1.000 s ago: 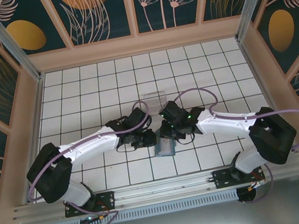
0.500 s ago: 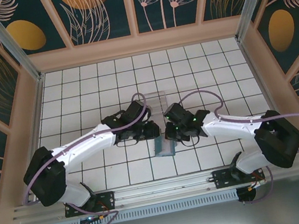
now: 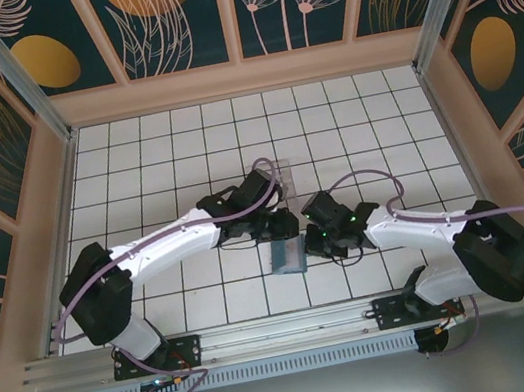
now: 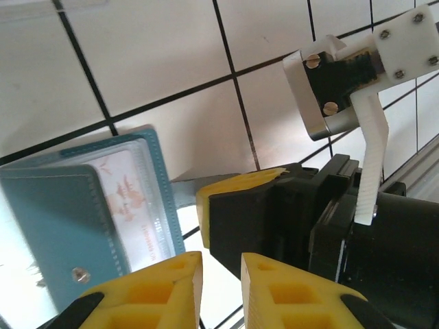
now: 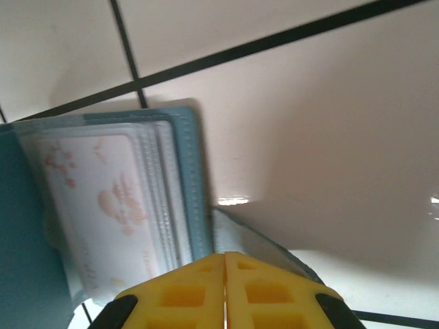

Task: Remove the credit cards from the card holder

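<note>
Card holder [image 3: 288,255], right gripper [image 5: 225,260] beside, clear tray [image 3: 286,173] beyond

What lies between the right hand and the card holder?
In the right wrist view, a thin grey-blue flap runs from the card holder to the right hand.

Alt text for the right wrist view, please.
Right gripper, yellow fingertips pressed shut, sits beside an open teal-blue bifold card holder on a white tiled table. A pale card with orange markings lies in its clear sleeves; a thin grey flap reaches the fingertips.
</note>
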